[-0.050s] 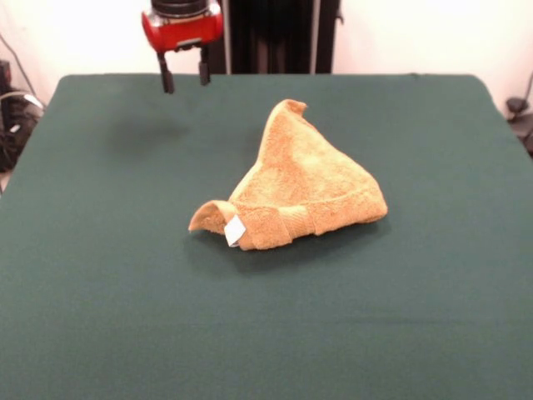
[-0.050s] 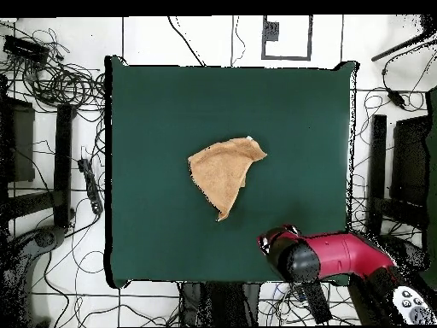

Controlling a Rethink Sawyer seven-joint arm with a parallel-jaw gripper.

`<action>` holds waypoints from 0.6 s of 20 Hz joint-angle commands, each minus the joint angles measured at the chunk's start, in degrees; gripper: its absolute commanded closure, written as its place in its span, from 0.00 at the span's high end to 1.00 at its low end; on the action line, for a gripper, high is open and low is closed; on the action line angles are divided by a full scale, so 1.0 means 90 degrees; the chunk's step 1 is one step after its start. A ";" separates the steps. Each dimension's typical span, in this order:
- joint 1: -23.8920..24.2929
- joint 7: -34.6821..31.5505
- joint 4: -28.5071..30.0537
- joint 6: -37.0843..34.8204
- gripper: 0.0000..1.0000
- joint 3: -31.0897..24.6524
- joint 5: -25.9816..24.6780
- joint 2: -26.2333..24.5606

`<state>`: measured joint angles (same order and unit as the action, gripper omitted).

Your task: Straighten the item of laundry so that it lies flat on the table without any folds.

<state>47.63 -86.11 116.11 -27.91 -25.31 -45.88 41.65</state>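
Note:
The orange-tan towel (image 1: 301,182) lies folded into a rough triangle near the middle of the dark green table (image 1: 108,275). One corner curls up at its front left, where a small white tag (image 1: 235,230) shows, and a woven band runs along the near edge. In the overhead view the towel (image 2: 225,173) is a folded wedge with its point toward the robot's side. My gripper (image 1: 185,73) hangs high over the table's far left part in the front view, well away from the towel, open and holding nothing. From above, the gripper's red head (image 2: 282,246) sits near the table's bottom right edge.
The green table (image 2: 154,111) spreads wide around the towel on every side. Cables and dark stands (image 2: 61,162) crowd the floor left of the table in the overhead view, and more equipment (image 2: 401,162) stands to its right.

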 commanded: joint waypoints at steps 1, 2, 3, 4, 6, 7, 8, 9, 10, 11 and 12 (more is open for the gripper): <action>-0.0612 -0.1078 -0.0563 0.0416 1.00 0.0074 0.0262 -0.0138; -0.0613 -0.1060 -0.0560 0.0422 1.00 0.0077 0.0309 -0.0139; -0.0623 -0.1042 -0.0568 0.0398 1.00 0.0079 0.0349 -0.0139; -0.0632 -0.1024 -0.0575 0.0374 1.00 0.0081 0.0389 -0.0139; -0.0704 -0.1062 -0.0594 0.0385 1.00 0.0129 0.0432 -0.0144; -0.0758 -0.1100 -0.0608 0.0386 1.00 0.0160 0.0454 -0.0147; -0.0812 -0.1141 -0.0615 0.0406 1.00 0.0199 0.0458 -0.0149; -0.0862 -0.1185 -0.0625 0.0434 1.00 0.0229 0.0478 -0.0166; -0.0908 -0.1228 -0.0626 0.0470 1.00 0.0262 0.0500 -0.0179; -0.0970 -0.1279 -0.0632 0.0517 1.00 0.0306 0.0519 -0.0194; -0.1024 -0.1315 -0.0632 0.0541 1.00 0.0341 0.0556 -0.0198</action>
<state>42.60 -86.13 114.03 -27.09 -23.20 -43.60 40.87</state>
